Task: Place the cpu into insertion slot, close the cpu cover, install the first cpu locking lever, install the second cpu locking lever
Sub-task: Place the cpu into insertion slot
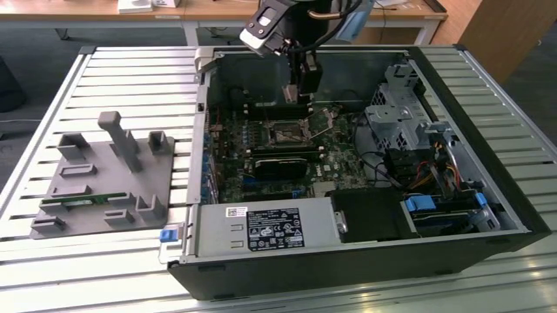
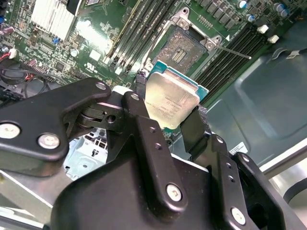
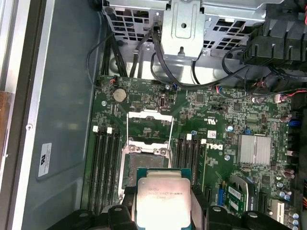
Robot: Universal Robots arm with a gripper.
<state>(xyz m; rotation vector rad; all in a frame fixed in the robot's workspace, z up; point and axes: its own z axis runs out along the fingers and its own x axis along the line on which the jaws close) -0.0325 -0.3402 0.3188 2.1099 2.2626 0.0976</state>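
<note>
In the exterior view, my gripper (image 1: 301,96) hangs inside the open computer case (image 1: 348,274), which lies on the slatted desk (image 1: 35,130). It is over the motherboard (image 1: 327,163), near the insertion slot (image 1: 286,134).

In the second wrist view, my fingers (image 2: 144,124) are clenched on the cpu (image 2: 171,96) by two opposite edges, its silvery top showing. It is held apart from the insertion slot, whose contacts lie bare.

In the first wrist view, the cpu is just beside the insertion slot, not in it. The cpu cover (image 3: 147,123) is swung open on the slot's other side, toward the coin battery (image 3: 119,94).
</note>
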